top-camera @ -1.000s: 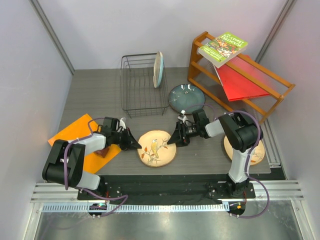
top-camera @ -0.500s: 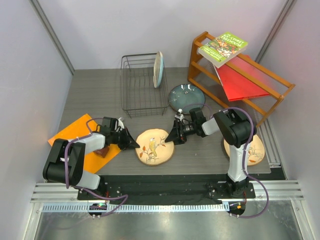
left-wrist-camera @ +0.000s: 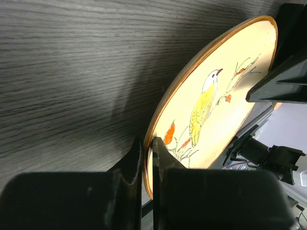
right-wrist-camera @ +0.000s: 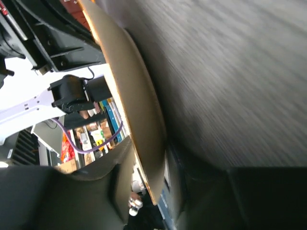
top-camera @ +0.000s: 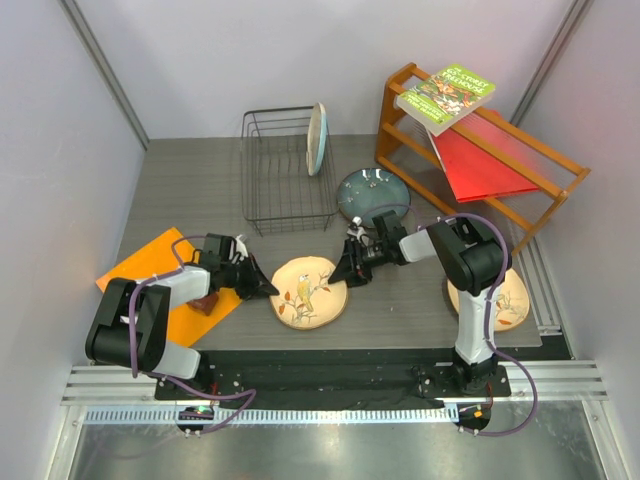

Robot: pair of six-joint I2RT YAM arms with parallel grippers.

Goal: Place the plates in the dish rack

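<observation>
A tan-orange bird plate (top-camera: pixel 308 291) lies in the near middle of the table. My left gripper (top-camera: pixel 262 287) is shut on its left rim; the left wrist view shows both fingers (left-wrist-camera: pixel 165 158) pinching the rim of the plate (left-wrist-camera: pixel 216 96). My right gripper (top-camera: pixel 346 272) is at the plate's right rim. In the right wrist view the gripper (right-wrist-camera: pixel 148 158) straddles the plate's edge (right-wrist-camera: pixel 129 76) with a gap on one side. The black wire dish rack (top-camera: pixel 285 190) holds the cream and light-blue plate (top-camera: pixel 316 138) upright. The dark speckled plate (top-camera: pixel 372 196) lies right of the rack. The second tan plate (top-camera: pixel 508 300) lies near the right arm's base.
An orange wooden shelf (top-camera: pixel 400 110) stands at the back right with a green book (top-camera: pixel 445 95) and a red board (top-camera: pixel 480 165) on it. An orange mat (top-camera: pixel 150 265) and a small brown object (top-camera: pixel 205 303) lie under my left arm.
My right gripper has moved left onto the bird plate's right rim. The plate has shifted slightly left. My left gripper has kept its hold on the left rim.
</observation>
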